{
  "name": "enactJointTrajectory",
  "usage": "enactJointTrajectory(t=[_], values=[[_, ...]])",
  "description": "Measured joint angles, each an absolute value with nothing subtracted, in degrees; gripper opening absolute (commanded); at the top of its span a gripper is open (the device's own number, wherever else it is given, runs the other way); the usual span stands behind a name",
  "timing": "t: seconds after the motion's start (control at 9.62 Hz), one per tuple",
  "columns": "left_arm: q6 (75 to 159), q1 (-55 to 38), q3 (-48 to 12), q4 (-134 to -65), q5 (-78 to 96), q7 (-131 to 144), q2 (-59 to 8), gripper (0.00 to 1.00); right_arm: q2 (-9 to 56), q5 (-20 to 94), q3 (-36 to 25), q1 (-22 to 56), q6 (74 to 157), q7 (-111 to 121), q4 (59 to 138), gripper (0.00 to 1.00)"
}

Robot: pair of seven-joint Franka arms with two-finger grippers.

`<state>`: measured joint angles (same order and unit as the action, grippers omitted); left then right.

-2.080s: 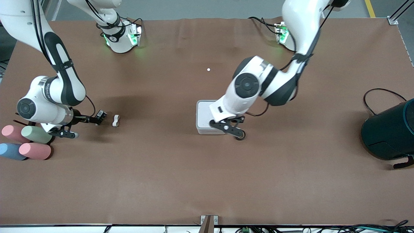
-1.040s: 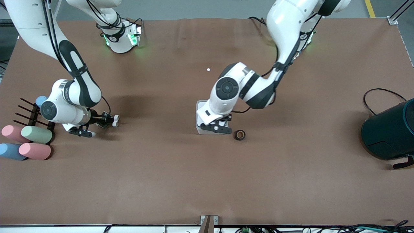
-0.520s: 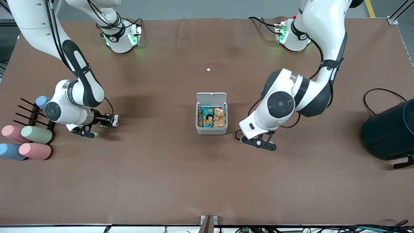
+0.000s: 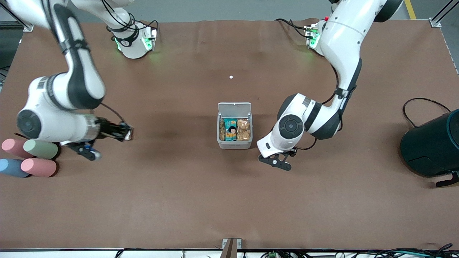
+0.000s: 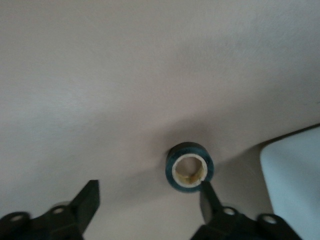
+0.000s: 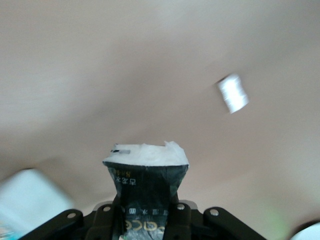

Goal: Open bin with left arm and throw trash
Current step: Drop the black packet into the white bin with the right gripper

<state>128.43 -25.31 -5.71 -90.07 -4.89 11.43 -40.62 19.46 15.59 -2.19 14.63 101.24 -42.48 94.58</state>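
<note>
Front view, bin: one small square white-grey plastic bin (image 4: 234, 144), lid up, snack packets inside, beside the left gripper (image 4: 275, 162).
Left gripper: fingers spread wide in the air near one dark ring-shaped tape roll (image 5: 189, 167) on the table.
Right gripper (image 4: 123, 132): clamped on one black rectangular packet (image 6: 145, 182).
Pastel cylinders (image 4: 39, 167): four, near the right gripper.

A brown paper table cover (image 4: 200, 200) fills the frame. At centre, the white-grey bin (image 4: 234, 145) holds teal and tan snack packets (image 4: 235, 129). Lower left lie pink, green and blue pastel cylinders (image 4: 38, 167). At the right edge sits a dark teal cylinder (image 4: 432, 148). The tape roll (image 5: 189, 167) is dark teal with a cream core; the packet (image 6: 146, 186) is black with a white edge.
</note>
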Motion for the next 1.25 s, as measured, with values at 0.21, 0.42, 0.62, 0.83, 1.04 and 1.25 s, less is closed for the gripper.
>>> enactJointTrajectory(t=[0.21, 0.42, 0.62, 0.83, 1.04, 1.25], values=[[134.27, -25.34, -5.71, -94.78, -5.02, 11.43, -40.76, 0.66, 23.80, 16.96, -2.06, 24.72, 107.03, -65.18, 88.95, 0.00], [135.11, -25.53, -5.79, -95.82, -5.04, 11.43, -40.70, 0.55, 29.77, 17.33, -2.06, 30.24, 119.51, -85.86, 85.20, 0.01], [135.77, -25.54, -5.93, -96.05, -5.05, 11.44, -40.53, 0.47, 33.76, 17.94, -1.99, 35.07, 128.70, -97.96, 83.97, 0.03], [136.01, -25.57, -5.97, -96.13, -5.05, 11.44, -40.41, 0.46, 36.25, 18.07, -1.94, 40.80, 130.47, -101.97, 83.57, 0.27], [136.30, -25.42, -5.90, -96.17, -5.05, 11.46, -40.38, 0.47, 38.05, 18.08, -2.01, 44.71, 130.67, -102.84, 83.56, 0.87], [136.73, -24.96, -5.71, -96.15, -5.05, 11.47, -40.38, 0.47, 38.49, 18.08, -2.43, 44.94, 130.62, -102.89, 83.54, 0.99]])
